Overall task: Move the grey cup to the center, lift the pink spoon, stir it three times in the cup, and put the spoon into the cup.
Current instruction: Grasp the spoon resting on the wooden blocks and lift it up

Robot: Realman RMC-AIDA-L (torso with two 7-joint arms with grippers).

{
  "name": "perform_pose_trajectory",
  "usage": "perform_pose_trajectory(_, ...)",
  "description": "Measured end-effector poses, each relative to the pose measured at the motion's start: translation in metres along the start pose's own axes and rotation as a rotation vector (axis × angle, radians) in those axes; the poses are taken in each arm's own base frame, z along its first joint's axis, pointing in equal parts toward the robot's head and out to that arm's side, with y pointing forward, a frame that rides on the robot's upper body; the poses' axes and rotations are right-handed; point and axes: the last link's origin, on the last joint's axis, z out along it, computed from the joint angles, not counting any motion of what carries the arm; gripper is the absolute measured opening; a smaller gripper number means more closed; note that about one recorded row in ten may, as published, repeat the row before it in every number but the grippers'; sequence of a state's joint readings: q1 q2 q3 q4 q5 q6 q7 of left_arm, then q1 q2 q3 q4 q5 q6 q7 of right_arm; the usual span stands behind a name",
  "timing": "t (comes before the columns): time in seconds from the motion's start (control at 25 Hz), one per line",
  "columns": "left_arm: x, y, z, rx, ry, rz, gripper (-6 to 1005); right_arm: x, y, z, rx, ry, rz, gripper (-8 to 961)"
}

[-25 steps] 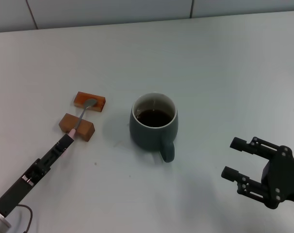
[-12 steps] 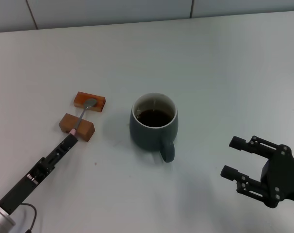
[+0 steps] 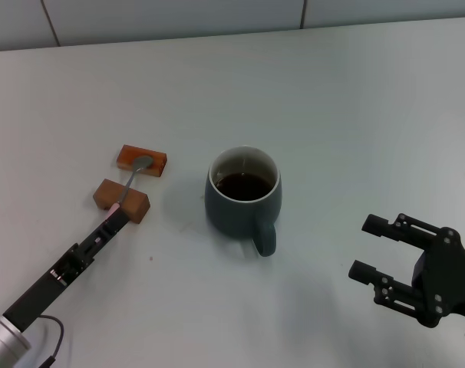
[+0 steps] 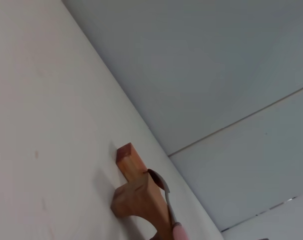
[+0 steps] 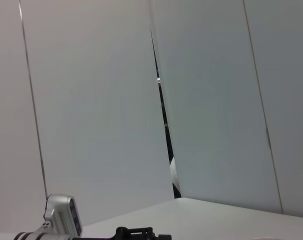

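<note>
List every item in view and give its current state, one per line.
grey cup: upright near the table's middle, dark liquid inside, handle toward the robot.
pink spoon: lying across both wooden blocks, bowl on the far one.
wooden blocks: two, flat on the table, apart.
left claw: at the spoon handle's end, by the near block.
right claw: open, idle to the cup's right.

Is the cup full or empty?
Partly full: the grey cup holds dark brown liquid, with cream wall showing above it.

Even, bright overhead light, soft faint shadows, sharp head view, no glare
</note>
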State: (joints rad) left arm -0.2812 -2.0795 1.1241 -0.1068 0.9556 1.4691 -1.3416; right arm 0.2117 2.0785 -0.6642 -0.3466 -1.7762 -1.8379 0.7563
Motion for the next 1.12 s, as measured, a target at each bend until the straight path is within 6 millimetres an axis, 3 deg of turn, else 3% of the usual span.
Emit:
perform_pose_trajectory(0.32,0.0011,0.0002,0.0038,0.000,-0.006,-0.007,756,-0.0010,-0.0008,0.0013,-0.005,-0.002,-0.002,666)
perform_pose_trajectory(0.52,0.0015,0.0002,0.0053,0.001,-0.010,-0.015,628,-0.0013,-0.0009,0.0017,-0.007,-0.004,-0.002,666)
perform_pose_trajectory(0.96,0.0004,-0.0010,0.0069,0.012,-0.018,-0.042,623,-0.0026,-0.0022,0.0036,-0.013,-0.006,-0.007,666)
perform_pose_trajectory(1.12,0.0005,-0.0010,0.0070,0.012,-0.018,-0.043,576,-0.0035,-0.0034,0.0052,-0.018,-0.007,-0.010,667)
